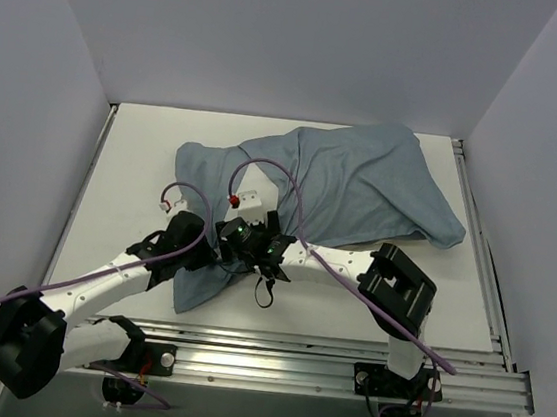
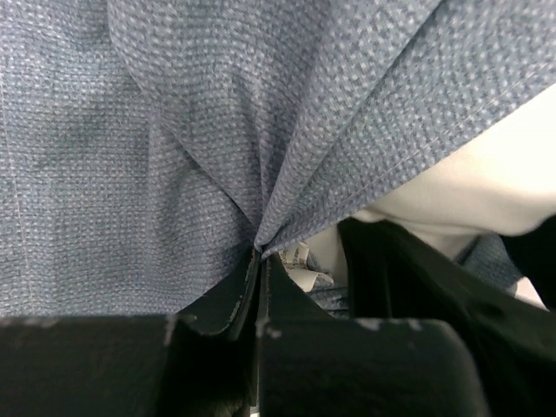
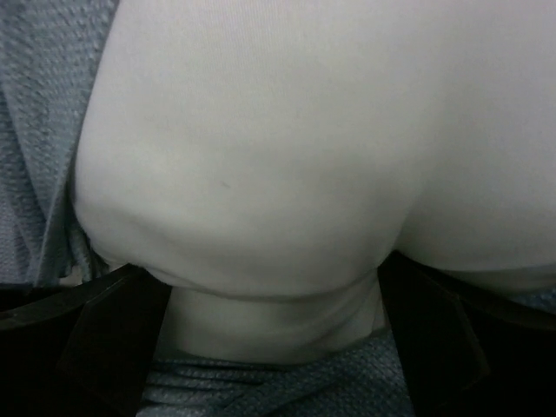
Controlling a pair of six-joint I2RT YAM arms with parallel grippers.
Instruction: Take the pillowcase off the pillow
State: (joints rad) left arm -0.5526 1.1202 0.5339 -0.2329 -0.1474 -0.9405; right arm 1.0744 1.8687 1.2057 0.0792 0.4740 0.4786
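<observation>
one pillowcase [image 1: 362, 183], one pillow [image 3: 287, 156], two grippers. left gripper [image 2: 259, 256] is pinched tight on a fold of pillowcase right at its tips. right gripper [image 3: 265, 295] is spread wide, pillow bulging between its fingers [image 3: 78, 347], cloth just below. top view mostly shows the pillowcase, the white pillow only shows in part there, by the right gripper.
</observation>
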